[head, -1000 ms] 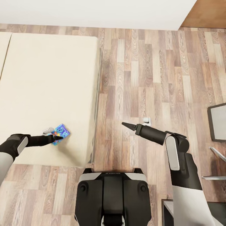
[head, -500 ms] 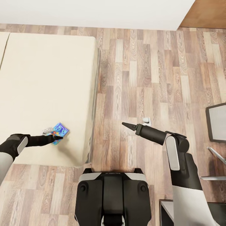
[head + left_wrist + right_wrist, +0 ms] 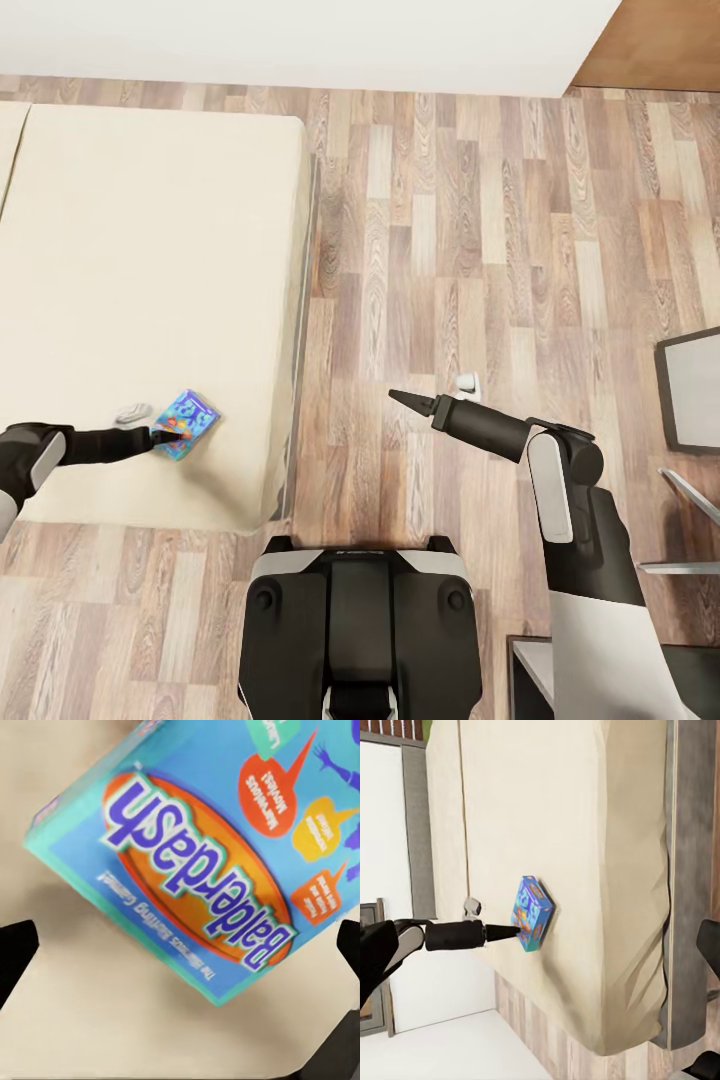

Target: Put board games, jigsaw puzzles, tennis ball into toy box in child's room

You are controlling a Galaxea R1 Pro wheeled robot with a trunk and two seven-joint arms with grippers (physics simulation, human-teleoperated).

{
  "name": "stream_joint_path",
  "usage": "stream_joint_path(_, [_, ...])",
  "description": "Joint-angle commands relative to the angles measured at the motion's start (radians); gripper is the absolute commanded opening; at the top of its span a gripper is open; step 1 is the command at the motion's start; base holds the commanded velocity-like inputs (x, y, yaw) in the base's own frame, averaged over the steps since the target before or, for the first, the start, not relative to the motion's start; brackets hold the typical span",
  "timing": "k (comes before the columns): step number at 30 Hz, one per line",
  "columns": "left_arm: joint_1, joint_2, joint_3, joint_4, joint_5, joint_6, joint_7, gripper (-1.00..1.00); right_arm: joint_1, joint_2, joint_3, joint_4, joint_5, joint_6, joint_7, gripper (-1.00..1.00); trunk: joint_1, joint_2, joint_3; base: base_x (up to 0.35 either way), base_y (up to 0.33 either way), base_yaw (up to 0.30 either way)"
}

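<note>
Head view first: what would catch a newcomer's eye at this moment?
The bright blue board game stands out, lying near the corner of the cream bed, with the left pincer at its edge. The left wrist view shows its printed title, Balderdash, up close. The right pincer hangs over the wood-plank floor, beside a small white object.

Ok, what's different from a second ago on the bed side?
The left arm has pulled back to the left, its left gripper now at the near edge of the blue board game rather than over it. The game hardly moved on the bed. The right gripper stayed over the floor.
</note>
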Motion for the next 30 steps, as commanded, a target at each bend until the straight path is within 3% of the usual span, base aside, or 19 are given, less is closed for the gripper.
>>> stream_joint_path(1, [-0.001,0.004,0.001,-0.001,0.007,0.010,0.000,1.00,-0.001,0.001,-0.003,0.000,0.006,0.004,0.008,1.00,0.001,-0.002,-0.001,0.000,0.000,0.000])
stream_joint_path(12, [-0.009,0.029,-0.001,-0.006,-0.021,0.016,-0.002,1.00,0.000,0.001,-0.003,0.000,0.007,0.004,0.010,1.00,0.001,-0.002,-0.001,0.000,0.000,0.000])
stream_joint_path(18, [-0.011,0.047,-0.001,-0.059,-0.030,0.036,-0.005,1.00,0.000,0.000,-0.004,0.000,0.007,0.004,0.011,1.00,0.001,-0.002,-0.001,0.000,0.000,0.000])
stream_joint_path(30, [-0.011,0.042,0.007,-0.101,-0.031,0.053,0.013,1.00,0.039,0.001,-0.004,-0.002,0.007,0.002,0.006,1.00,0.001,-0.002,-0.001,0.000,0.000,0.000])
